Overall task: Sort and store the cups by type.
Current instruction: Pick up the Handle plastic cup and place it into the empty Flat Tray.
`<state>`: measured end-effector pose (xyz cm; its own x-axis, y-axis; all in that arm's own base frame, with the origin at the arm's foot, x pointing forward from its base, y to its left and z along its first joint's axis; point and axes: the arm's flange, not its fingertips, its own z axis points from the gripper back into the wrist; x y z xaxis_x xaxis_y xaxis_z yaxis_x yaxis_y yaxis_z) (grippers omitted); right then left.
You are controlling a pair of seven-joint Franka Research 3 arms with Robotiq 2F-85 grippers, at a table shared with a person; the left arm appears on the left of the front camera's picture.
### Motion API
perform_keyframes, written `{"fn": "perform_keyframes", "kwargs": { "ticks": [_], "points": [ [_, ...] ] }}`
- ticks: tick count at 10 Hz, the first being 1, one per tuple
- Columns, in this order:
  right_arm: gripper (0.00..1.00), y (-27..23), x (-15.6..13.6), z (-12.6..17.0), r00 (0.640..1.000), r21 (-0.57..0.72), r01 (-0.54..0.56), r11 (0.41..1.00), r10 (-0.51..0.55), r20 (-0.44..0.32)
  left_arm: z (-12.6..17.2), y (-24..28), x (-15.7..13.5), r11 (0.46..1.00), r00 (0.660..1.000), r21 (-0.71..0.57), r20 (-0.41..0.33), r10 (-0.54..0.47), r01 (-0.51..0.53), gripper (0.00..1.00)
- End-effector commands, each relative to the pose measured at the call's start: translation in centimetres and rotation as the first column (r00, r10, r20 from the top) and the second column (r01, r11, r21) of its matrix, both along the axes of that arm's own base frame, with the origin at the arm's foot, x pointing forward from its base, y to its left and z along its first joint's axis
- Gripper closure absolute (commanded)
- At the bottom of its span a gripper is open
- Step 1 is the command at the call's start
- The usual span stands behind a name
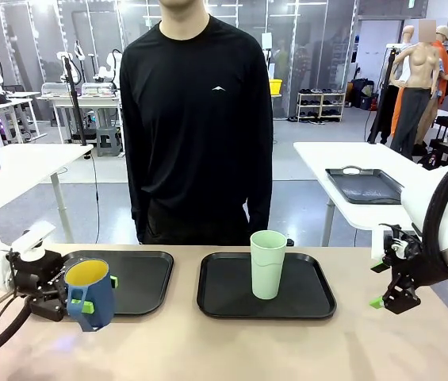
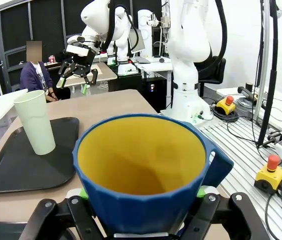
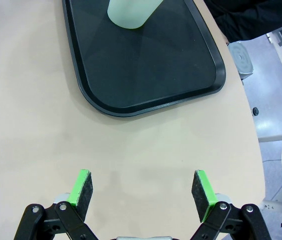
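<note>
A dark blue mug [image 1: 89,294] with a yellow inside and a handle hangs above the table's front left, just in front of the left black tray [image 1: 140,278]. My left gripper [image 1: 90,295] is shut on it; in the left wrist view the blue mug [image 2: 143,177] sits between the green pads, handle to the right. The pale mint-green tumbler [image 1: 268,263] stands upright on the right black tray [image 1: 303,298], and the tumbler [image 2: 35,121] shows farther off from the left wrist. My right gripper [image 1: 388,278] hovers open at the table's right side, pads [image 3: 82,187] wide apart over bare tabletop.
A person in black stands at the far edge behind the trays, hands out of sight. The right tray [image 3: 145,65] lies just ahead of the right gripper. A white table with a dark tray [image 1: 364,185] stands behind at right.
</note>
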<state>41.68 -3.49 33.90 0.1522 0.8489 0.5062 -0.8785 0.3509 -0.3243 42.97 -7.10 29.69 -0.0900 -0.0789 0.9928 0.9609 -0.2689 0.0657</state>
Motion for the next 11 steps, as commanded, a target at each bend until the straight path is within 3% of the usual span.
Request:
{"fn": "perform_keyframes", "kwargs": {
  "ticks": [1, 2, 5, 9, 11],
  "points": [
    [0.0, 0.1, 0.1, -0.1, 1.0, -0.002, 0.012, 1.0, -0.012, 0.007, 0.1, -0.1, 0.0, 1.0, 1.0, -0.001, 0.006, -0.002, 0.002, 0.54],
    [0.0, 0.1, 0.1, -0.1, 1.0, -0.002, 0.012, 1.0, -0.012, 0.007, 0.0, 0.0, 0.0, 1.0, 1.0, 0.0, 0.0, 0.0, 0.0, 0.25],
    [0.0, 0.1, 0.1, -0.1, 1.0, -0.002, 0.012, 1.0, -0.012, 0.007, 0.3, 1.0, 6.1, 0.998, 0.996, -0.057, 0.075, 0.042, -0.038, 0.25],
    [0.0, 0.1, 0.1, -0.1, 1.0, -0.002, 0.012, 1.0, -0.012, 0.007, 1.7, 1.7, 13.3, 0.987, 0.984, -0.034, 0.08, 0.156, -0.154, 0.25],
    [0.0, 0.1, 0.1, -0.1, 1.0, -0.002, 0.012, 1.0, -0.012, 0.007, 1.7, 2.1, 14.7, 0.984, 0.982, -0.007, 0.063, 0.178, -0.178, 0.25]
  ]
}}
